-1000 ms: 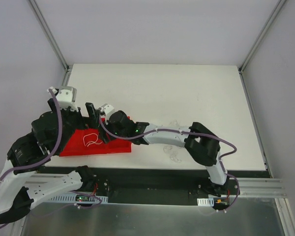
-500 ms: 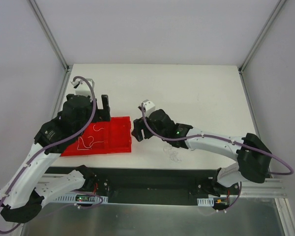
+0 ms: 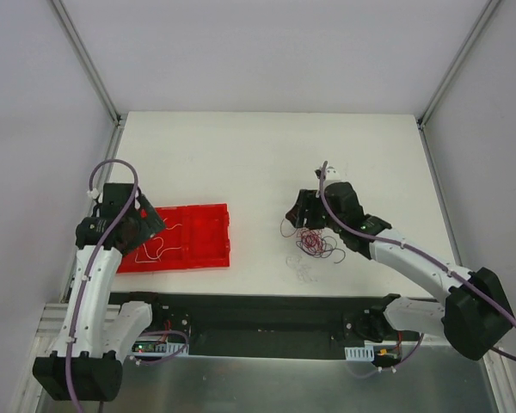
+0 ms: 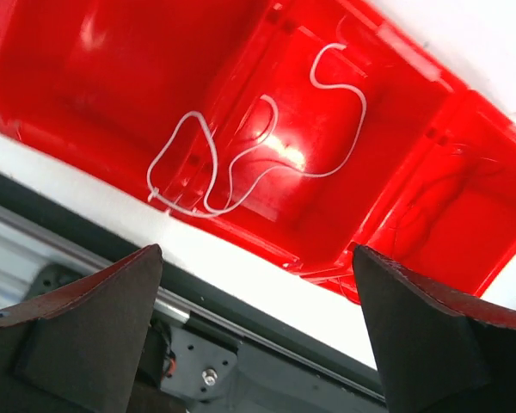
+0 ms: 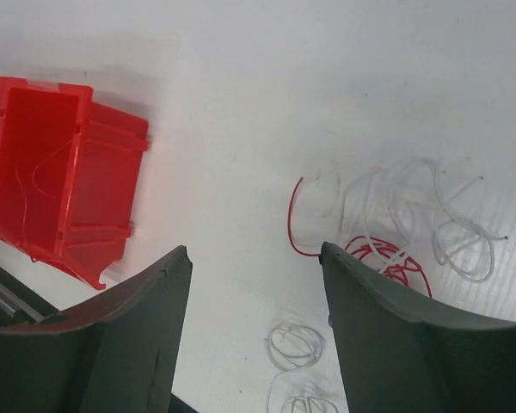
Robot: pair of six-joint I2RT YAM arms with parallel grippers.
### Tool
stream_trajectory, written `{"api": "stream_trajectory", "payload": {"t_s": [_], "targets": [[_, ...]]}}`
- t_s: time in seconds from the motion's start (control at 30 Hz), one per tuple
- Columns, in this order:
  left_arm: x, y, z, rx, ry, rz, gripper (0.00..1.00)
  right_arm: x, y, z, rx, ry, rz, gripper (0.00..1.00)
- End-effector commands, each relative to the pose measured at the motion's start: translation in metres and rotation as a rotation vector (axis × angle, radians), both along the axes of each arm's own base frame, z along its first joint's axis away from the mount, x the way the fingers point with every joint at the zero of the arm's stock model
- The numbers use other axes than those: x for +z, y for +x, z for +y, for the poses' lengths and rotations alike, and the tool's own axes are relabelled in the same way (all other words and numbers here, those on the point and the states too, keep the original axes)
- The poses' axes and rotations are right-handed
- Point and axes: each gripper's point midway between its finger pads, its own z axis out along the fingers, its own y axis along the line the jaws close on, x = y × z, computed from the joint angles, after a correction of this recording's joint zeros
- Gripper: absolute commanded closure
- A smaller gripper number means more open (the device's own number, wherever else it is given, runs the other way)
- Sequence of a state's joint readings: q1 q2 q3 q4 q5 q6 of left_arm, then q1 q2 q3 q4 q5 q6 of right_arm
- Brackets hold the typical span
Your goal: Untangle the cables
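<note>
My left claw (image 4: 258, 292) and right claw (image 5: 254, 292) both hung open over a white table (image 3: 267, 155).
The left claw gaped wide above a red plastic compartment tray (image 4: 86, 95), where one thin whitish wire (image 4: 363, 120) lay curled in a compartment. The right claw, jaws apart and gripping nothing, hovered just beside a loose tangle of hair-thin dark red and whitish cables (image 3: 314, 243), which lay on the table well apart from the tray.
</note>
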State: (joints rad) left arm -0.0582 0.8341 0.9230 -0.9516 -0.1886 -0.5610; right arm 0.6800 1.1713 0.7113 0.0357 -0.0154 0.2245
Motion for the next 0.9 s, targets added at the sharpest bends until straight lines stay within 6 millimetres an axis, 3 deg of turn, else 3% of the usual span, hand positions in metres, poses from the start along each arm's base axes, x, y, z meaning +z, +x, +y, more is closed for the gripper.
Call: {"api": "stream_trajectory", "payload": {"t_s": [0.0, 0.07, 0.17, 0.3, 0.43, 0.53, 0.87], "targets": [[-0.025, -0.012, -0.006, 0.168, -0.155, 0.147, 0.15, -0.023, -0.014, -0.001, 0.041, 0.033, 0.138, 0.36], [-0.035, -0.011, -0.005, 0.210, -0.163, 0.172, 0.18, -0.031, -0.013, -0.007, 0.039, 0.008, 0.143, 0.37], [-0.040, -0.007, 0.000, 0.249, -0.143, 0.179, 0.35, -0.042, -0.013, -0.015, 0.042, -0.033, 0.139, 0.37], [-0.048, 0.000, 0.012, 0.284, -0.093, 0.213, 0.38, -0.050, -0.008, -0.027, 0.014, -0.067, 0.128, 0.38], [-0.058, 0.005, 0.027, 0.330, -0.056, 0.233, 0.52, -0.056, -0.003, -0.042, -0.028, -0.074, 0.122, 0.38], [-0.062, 0.009, 0.039, 0.336, -0.019, 0.238, 0.54, -0.061, 0.000, -0.047, -0.046, -0.077, 0.122, 0.38], [-0.075, 0.016, 0.045, 0.332, -0.010, 0.276, 0.63, -0.083, 0.002, -0.049, -0.048, -0.078, 0.165, 0.40]]}}
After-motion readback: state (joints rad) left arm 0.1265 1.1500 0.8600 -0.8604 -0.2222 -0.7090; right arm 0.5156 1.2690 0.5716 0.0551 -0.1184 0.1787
